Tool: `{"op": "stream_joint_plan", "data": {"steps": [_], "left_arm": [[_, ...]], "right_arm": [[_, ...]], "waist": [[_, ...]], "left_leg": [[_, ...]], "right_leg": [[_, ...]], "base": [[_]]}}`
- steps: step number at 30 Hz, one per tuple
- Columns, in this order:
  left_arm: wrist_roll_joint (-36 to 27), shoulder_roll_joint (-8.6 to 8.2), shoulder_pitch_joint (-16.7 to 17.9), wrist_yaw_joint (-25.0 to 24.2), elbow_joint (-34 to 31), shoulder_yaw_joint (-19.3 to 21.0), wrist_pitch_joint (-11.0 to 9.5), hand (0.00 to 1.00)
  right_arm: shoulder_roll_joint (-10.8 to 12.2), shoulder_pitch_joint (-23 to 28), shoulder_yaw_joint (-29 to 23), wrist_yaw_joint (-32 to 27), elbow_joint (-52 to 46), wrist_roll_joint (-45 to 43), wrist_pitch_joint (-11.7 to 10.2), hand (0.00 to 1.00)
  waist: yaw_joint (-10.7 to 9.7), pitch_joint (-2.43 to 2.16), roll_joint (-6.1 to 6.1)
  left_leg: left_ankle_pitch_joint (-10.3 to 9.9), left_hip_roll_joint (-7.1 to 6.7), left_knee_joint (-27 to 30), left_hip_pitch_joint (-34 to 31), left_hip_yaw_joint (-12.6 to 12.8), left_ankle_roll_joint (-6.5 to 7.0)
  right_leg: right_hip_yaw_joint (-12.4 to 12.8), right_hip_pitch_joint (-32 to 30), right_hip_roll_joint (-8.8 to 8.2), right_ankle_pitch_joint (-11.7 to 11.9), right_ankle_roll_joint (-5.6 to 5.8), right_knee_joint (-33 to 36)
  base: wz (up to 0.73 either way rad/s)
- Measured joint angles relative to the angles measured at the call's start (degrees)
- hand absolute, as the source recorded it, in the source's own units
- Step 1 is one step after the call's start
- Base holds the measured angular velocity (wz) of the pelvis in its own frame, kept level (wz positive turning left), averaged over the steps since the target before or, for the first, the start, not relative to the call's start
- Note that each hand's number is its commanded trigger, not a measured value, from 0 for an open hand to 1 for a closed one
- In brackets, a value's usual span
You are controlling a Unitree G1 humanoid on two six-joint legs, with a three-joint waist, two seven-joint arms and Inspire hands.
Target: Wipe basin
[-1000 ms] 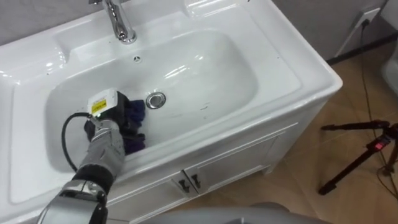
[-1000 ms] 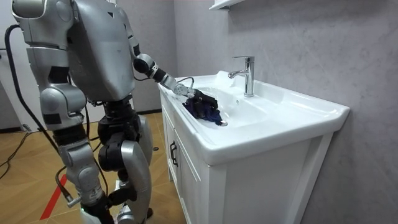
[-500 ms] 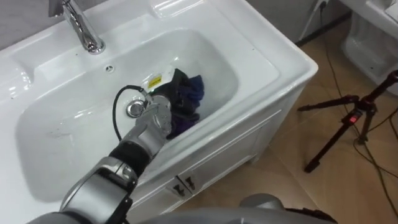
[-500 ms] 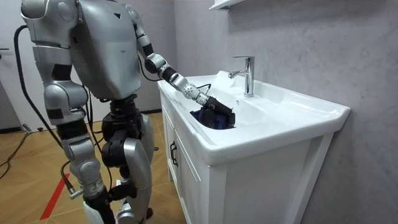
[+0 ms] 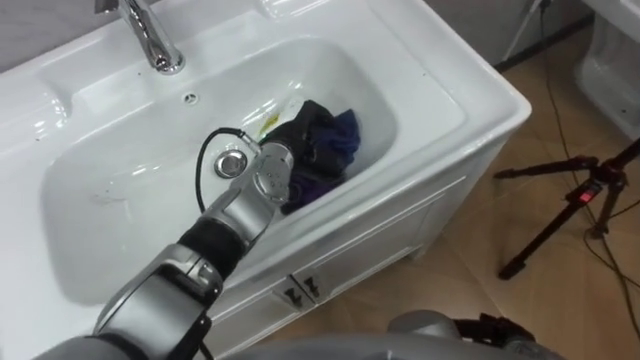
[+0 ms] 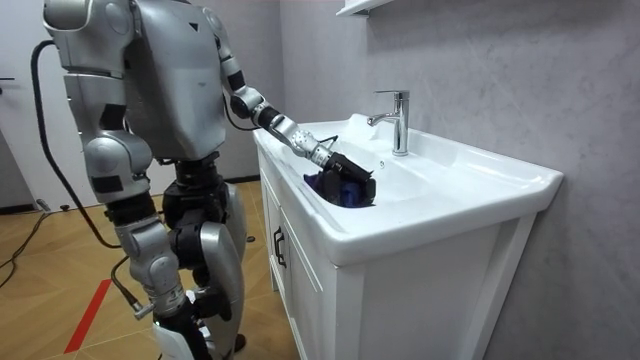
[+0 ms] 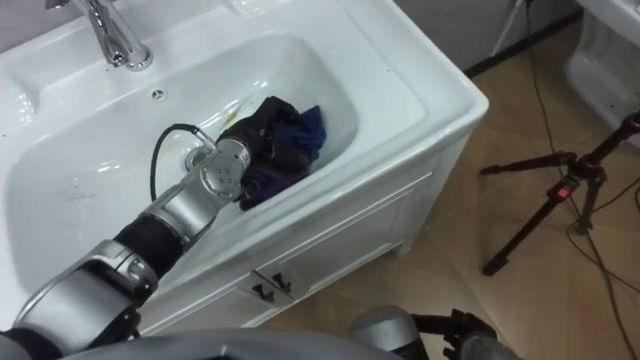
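A white basin [image 5: 120, 200] is set in a vanity top, with a chrome faucet [image 5: 150, 40] at the back and a drain [image 5: 231, 162] in the middle. A bunched dark blue cloth [image 5: 338, 135] lies against the basin's right wall. My left hand [image 5: 300, 150] reaches in from the lower left, past the drain, and is curled onto the cloth, pressing it to the basin. In the room view I stand at the vanity's front, left hand [image 6: 352, 168] down in the bowl on the cloth [image 6: 345, 190]. My right hand [image 6: 190, 318] hangs low by my side.
Below the basin are white cabinet doors [image 5: 300, 290] with dark handles. A black tripod [image 5: 570, 200] stands on the wooden floor to the right, with cables running along the floor. A wall rises behind the faucet.
My left hand has swept the cloth from left of the drain across to the basin's right side. The head camera has shifted along with it.
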Motion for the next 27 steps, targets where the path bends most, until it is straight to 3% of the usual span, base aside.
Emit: {"op": "stream_joint_plan", "data": {"steps": [16, 19, 23, 27], "left_arm": [[-1.6, 0.30, 0.2, -5.0, -5.1, 0.7, -0.4, 1.00], [-1.5, 0.50, 0.2, -5.1, -5.1, 0.7, -0.4, 1.00], [-0.9, 1.28, 1.1, -4.9, -4.4, 0.6, -1.5, 1.00], [-0.8, 1.39, 3.0, -4.0, 0.1, 2.7, -4.1, 1.00]], "right_arm": [[0.0, 1.3, -0.1, 1.1, -0.7, 1.8, -0.7, 0.00], [0.0, 1.5, -0.1, 1.1, -0.8, 1.4, -0.6, 0.00], [0.0, 1.6, 0.0, 1.1, -0.7, 1.4, 0.0, 0.00], [0.0, 1.8, -0.1, 1.1, -0.8, 1.3, 0.6, 0.00]], "waist": [[0.4, 0.05, -0.31], [0.5, 0.03, -0.39], [0.5, 0.03, -0.40], [0.5, -0.02, -0.72]], "left_leg": [[0.0, 0.06, 0.0, -0.4, -1.0, 0.00], [0.0, 0.06, -0.1, -0.1, -1.1, 0.00], [0.0, 0.03, -0.1, 0.5, -1.1, 0.00], [0.0, 0.26, -0.4, 2.1, -0.9, 0.00]], "right_leg": [[0.2, -0.2, 0.04, 0.0, 0.00, 0.1], [1.3, -0.2, 0.08, 0.0, 0.00, 0.2], [1.7, 0.2, 0.21, 0.0, 0.00, 0.1], [1.7, 1.5, 0.52, 0.0, 0.00, 0.2]], "base": [[0.01], [-0.08], [-0.12], [-0.04]]}}
